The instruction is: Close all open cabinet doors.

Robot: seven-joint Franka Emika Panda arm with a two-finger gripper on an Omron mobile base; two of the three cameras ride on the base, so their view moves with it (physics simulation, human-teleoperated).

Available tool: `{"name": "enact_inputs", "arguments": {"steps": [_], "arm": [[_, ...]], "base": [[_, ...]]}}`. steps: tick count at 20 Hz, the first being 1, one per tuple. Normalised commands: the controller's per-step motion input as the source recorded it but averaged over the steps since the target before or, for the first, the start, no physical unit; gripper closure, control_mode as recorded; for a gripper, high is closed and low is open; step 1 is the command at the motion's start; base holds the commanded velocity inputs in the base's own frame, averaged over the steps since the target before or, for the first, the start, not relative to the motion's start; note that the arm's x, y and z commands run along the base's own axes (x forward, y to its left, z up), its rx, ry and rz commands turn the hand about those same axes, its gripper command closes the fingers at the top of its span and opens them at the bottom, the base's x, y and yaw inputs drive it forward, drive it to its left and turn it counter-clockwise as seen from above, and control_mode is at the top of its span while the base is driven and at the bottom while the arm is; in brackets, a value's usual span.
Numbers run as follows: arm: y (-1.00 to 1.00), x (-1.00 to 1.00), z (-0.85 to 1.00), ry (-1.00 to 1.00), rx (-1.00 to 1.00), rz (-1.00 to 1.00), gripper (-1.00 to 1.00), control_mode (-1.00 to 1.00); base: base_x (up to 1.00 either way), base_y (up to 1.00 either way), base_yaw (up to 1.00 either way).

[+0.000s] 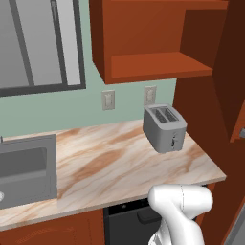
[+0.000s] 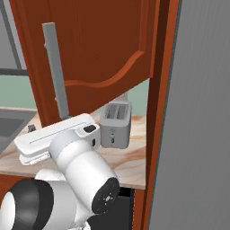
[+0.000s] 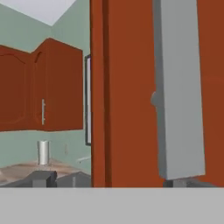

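Note:
One cabinet door [image 2: 103, 49] stands swung open over the counter, reddish-brown with a curved raised panel and a long grey bar handle [image 2: 55, 67]. In the hand view the same door [image 3: 127, 87] and its handle [image 3: 179, 87] loom very close. The left base view shows the door edge-on [image 1: 233, 72] beside the bare cabinet shelf [image 1: 160, 64]. My gripper's white hand [image 2: 51, 134] sits just below the door's lower edge, near the handle. Its fingertips are hidden, so whether it is open or shut is unclear. Two more cabinet doors [image 3: 39, 85] far off are shut.
A grey toaster [image 1: 164, 128] stands on the marble counter [image 1: 110, 165], under the open cabinet. A sink [image 1: 24, 170] lies at the left below a window [image 1: 40, 45]. A tall grey panel [image 2: 197, 117] walls off the right side.

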Motion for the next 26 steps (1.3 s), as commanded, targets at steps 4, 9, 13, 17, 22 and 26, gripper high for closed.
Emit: {"name": "enact_inputs", "arguments": {"steps": [4, 9, 13, 17, 22, 26], "arm": [[0.26, 0.23, -0.29, -0.05, 0.1, 0.03, -1.0, -1.0], [0.1, 0.27, -0.07, -0.06, 0.1, 0.0, -1.0, -1.0], [0.09, 0.31, 0.0, -0.07, 0.08, -0.03, -1.0, -1.0], [0.13, 0.42, -0.04, -0.04, 0.05, -0.01, -1.0, -1.0], [0.09, 0.55, -0.2, 0.0, 0.02, 0.0, -1.0, -1.0], [0.02, 0.55, -0.34, 0.0, 0.0, 0.05, -1.0, -1.0]], "base": [[0.0, 0.0, 0.0], [0.0, 0.0, 0.0], [0.0, 0.0, 0.0], [0.0, 0.0, 0.0], [0.0, 0.0, 0.0], [0.0, 0.0, 0.0]]}}
